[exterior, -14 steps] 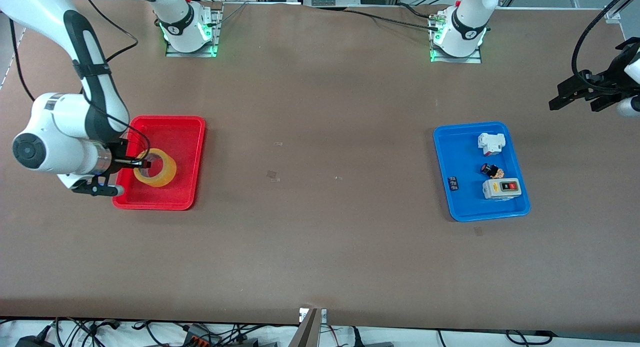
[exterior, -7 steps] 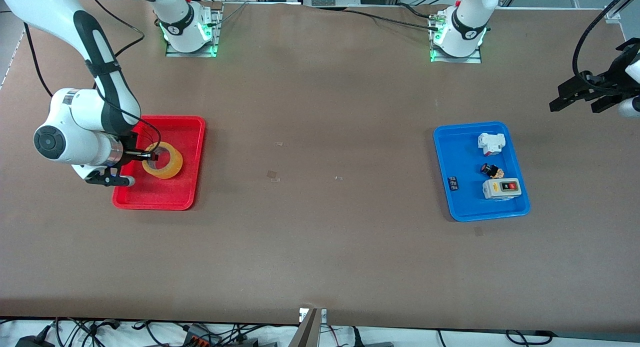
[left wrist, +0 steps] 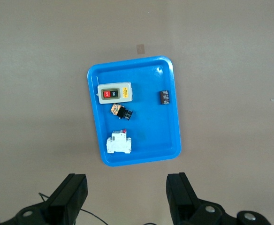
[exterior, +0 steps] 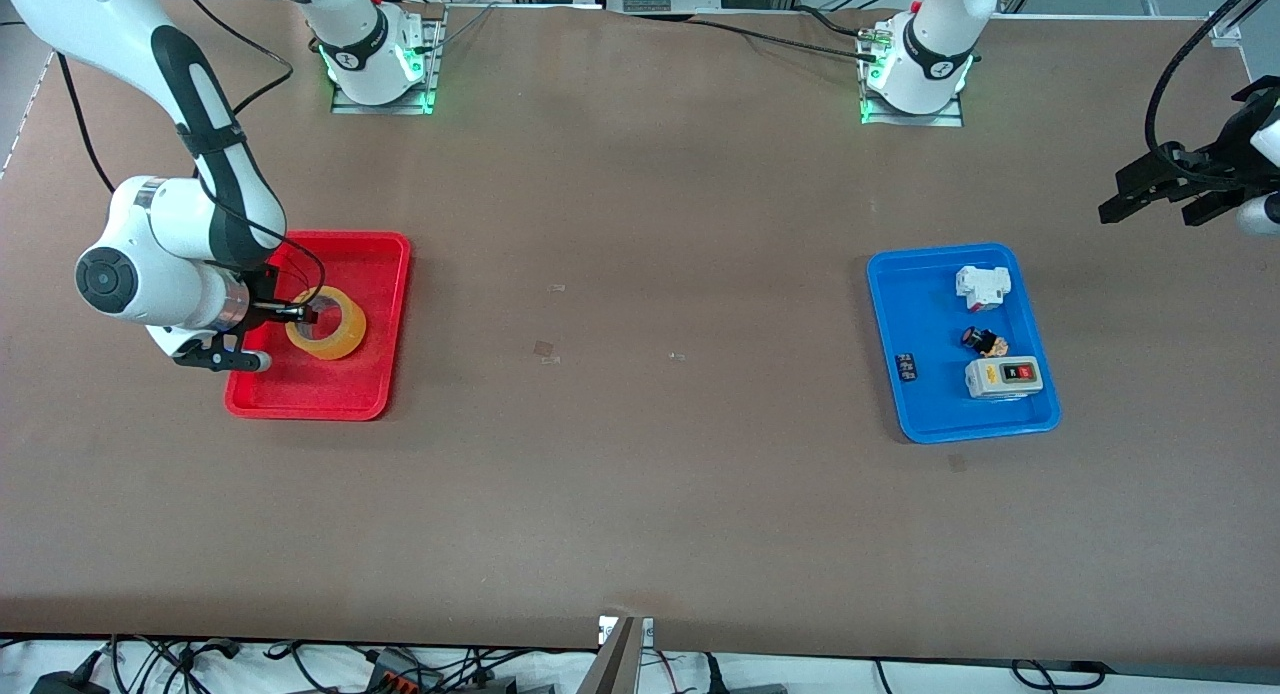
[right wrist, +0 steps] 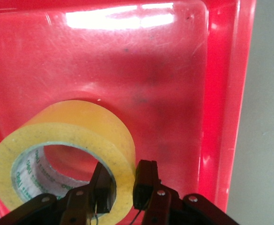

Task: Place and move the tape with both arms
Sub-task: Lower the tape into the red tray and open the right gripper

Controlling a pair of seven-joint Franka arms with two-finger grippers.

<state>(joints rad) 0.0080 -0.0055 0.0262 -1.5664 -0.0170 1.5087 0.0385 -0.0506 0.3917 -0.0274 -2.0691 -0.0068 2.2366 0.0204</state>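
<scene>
The tape (exterior: 327,323) is a yellowish roll over the red tray (exterior: 385,274) at the right arm's end of the table. My right gripper (exterior: 299,317) is shut on the roll's wall, one finger inside the hole and one outside. In the right wrist view the tape (right wrist: 71,136) hangs tilted between the fingers (right wrist: 144,180), over the tray floor (right wrist: 174,70). My left gripper (exterior: 1160,189) is open and empty, up in the air off the left arm's end of the table. Its fingers (left wrist: 178,192) stand wide apart.
A blue tray (exterior: 900,304) at the left arm's end holds a white breaker (exterior: 980,286), a grey switch box (exterior: 1003,377), a small button part (exterior: 983,341) and a small black part (exterior: 907,366). It also shows in the left wrist view (left wrist: 170,136).
My right arm has come down and shifted toward the tray's middle, carrying the tape with it. The left arm has barely moved.
</scene>
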